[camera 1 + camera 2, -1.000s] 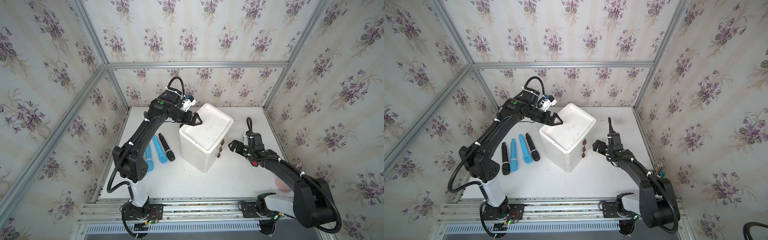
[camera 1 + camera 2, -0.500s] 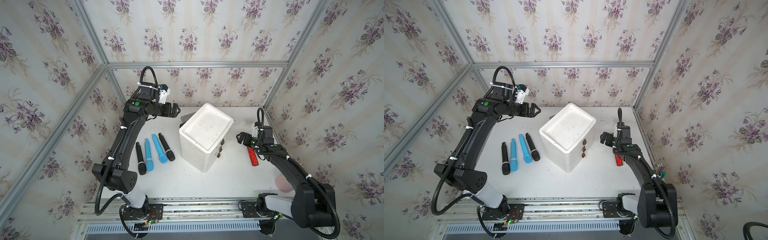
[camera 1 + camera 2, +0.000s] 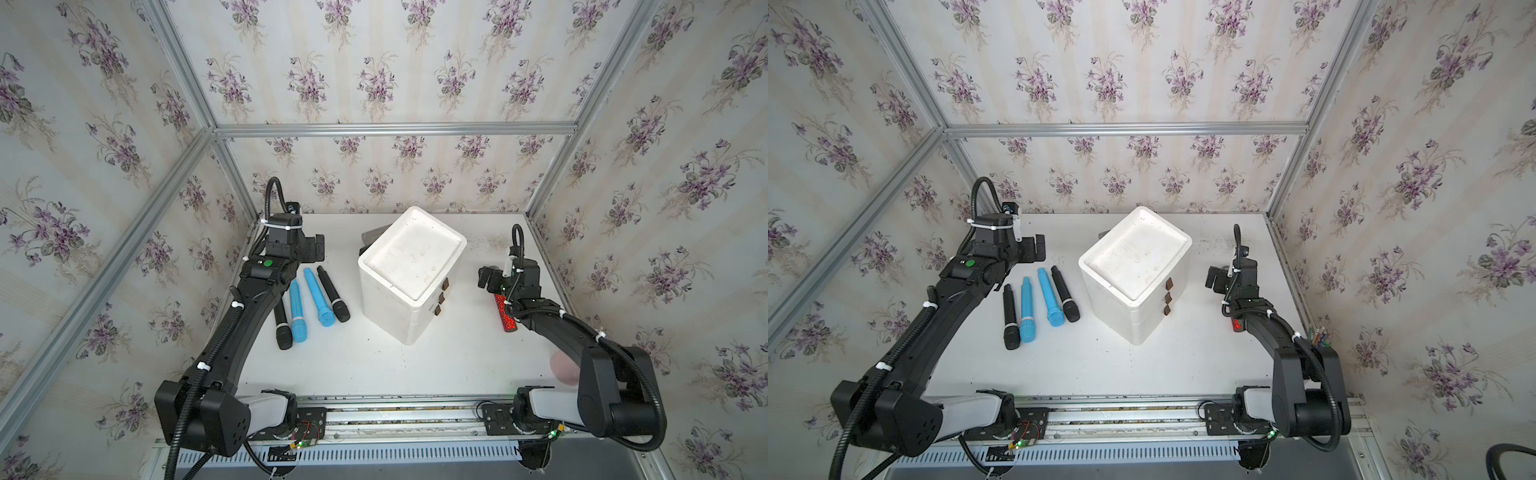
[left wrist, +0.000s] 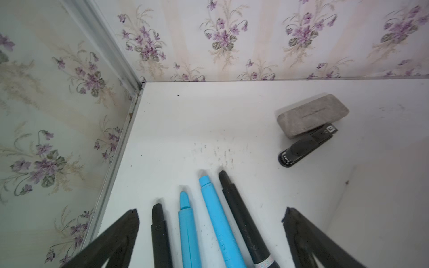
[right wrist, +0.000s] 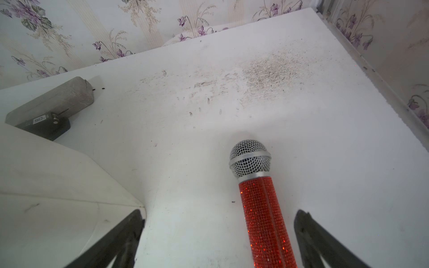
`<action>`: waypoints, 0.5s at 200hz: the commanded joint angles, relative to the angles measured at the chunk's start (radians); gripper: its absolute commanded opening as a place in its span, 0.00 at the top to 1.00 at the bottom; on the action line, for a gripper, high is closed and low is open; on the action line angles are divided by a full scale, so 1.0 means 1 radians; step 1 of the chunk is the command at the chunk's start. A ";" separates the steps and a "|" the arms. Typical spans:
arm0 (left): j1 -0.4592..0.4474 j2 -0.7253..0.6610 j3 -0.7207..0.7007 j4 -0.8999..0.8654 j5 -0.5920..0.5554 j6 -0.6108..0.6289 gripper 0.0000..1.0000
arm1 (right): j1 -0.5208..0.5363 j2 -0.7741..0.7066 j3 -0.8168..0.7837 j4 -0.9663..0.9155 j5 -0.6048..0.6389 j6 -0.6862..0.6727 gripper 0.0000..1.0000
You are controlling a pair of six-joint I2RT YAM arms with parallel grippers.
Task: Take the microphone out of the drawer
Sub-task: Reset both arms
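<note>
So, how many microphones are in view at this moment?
5. Left of the white drawer unit, side by side: two black microphones outside, two blue microphones between. One red microphone lies right of it, beneath the right arm. Shut drawers may hide more.

Sparkly, bumpy red studs all along the microphone (image 5: 264,220) handle; shiny silver metal mesh on its head. Matt white, foam-like look to the drawer box (image 3: 411,266), with small brown knobs (image 3: 440,297) of unclear material. Smooth matt white on the table (image 5: 232,92), scuffed and gritty in patches. Smooth matt plastic on the blue microphones (image 4: 216,220) and black microphones (image 4: 241,220). Rough grey felt-like cloth on the case (image 4: 311,113). Semi-gloss black plastic on the stapler (image 4: 304,148). Brushed metal on the frame (image 3: 395,129); printed matt paper on the walls (image 3: 374,62).
</note>
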State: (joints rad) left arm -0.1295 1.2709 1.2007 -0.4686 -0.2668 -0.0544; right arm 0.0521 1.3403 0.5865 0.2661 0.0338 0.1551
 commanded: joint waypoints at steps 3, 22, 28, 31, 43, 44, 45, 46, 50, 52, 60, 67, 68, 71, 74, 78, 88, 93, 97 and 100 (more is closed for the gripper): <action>0.030 -0.019 -0.082 0.111 -0.049 0.004 0.01 | 0.000 0.054 -0.031 0.278 0.053 -0.073 0.00; 0.035 -0.031 -0.170 0.153 -0.072 0.014 0.01 | 0.000 0.106 -0.061 0.405 0.029 -0.097 0.00; 0.036 -0.036 -0.203 0.181 -0.082 0.018 0.01 | 0.001 0.118 -0.066 0.426 0.010 -0.127 0.00; 0.036 -0.039 -0.223 0.197 -0.089 0.019 0.01 | 0.003 0.125 -0.068 0.437 0.011 -0.135 0.00; 0.036 -0.061 -0.303 0.276 -0.112 0.001 0.01 | 0.003 0.149 -0.072 0.468 0.040 -0.141 0.00; 0.036 -0.064 -0.309 0.285 -0.113 0.001 0.01 | 0.003 0.150 -0.072 0.472 0.043 -0.142 0.00; 0.036 -0.066 -0.318 0.292 -0.113 -0.001 0.01 | 0.003 0.151 -0.073 0.474 0.045 -0.142 0.00; 0.036 -0.068 -0.325 0.299 -0.113 -0.002 0.01 | 0.003 0.153 -0.073 0.476 0.046 -0.143 0.00; 0.036 -0.079 -0.357 0.337 -0.119 -0.007 0.01 | 0.002 0.159 -0.077 0.490 0.051 -0.147 0.00; 0.036 -0.084 -0.371 0.360 -0.122 -0.009 0.01 | 0.002 0.161 -0.079 0.500 0.053 -0.148 0.00; 0.036 -0.100 -0.434 0.440 -0.138 -0.016 0.01 | 0.000 0.171 -0.076 0.502 0.052 -0.145 0.00; 0.035 -0.108 -0.481 0.503 -0.153 -0.018 0.01 | 0.000 0.182 -0.068 0.495 0.048 -0.147 0.00; 0.036 -0.109 -0.486 0.510 -0.154 -0.018 0.01 | 0.000 0.184 -0.067 0.495 0.047 -0.148 0.00; 0.036 -0.111 -0.501 0.529 -0.160 -0.019 0.01 | 0.000 0.187 -0.067 0.495 0.040 -0.149 0.00; 0.035 -0.111 -0.513 0.543 -0.166 -0.020 0.01 | 0.000 0.190 -0.067 0.497 0.037 -0.151 0.00; 0.035 -0.112 -0.527 0.559 -0.175 -0.019 0.01 | 0.000 0.193 -0.068 0.500 0.031 -0.153 0.00; 0.034 -0.102 -0.551 0.591 -0.199 -0.024 0.01 | 0.000 0.194 -0.078 0.518 0.028 -0.155 0.00; 0.034 -0.095 -0.561 0.602 -0.207 -0.026 0.01 | 0.001 0.192 -0.088 0.531 0.028 -0.155 0.00; 0.034 -0.088 -0.566 0.612 -0.212 -0.026 0.01 | 0.000 0.187 -0.099 0.545 0.029 -0.155 0.00; 0.033 -0.084 -0.571 0.619 -0.212 -0.025 0.01 | 0.000 0.183 -0.109 0.559 0.033 -0.155 0.00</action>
State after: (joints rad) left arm -0.0940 1.1702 0.6628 -0.0380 -0.4107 -0.0555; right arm 0.0521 1.5288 0.5083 0.7147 0.0654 0.0261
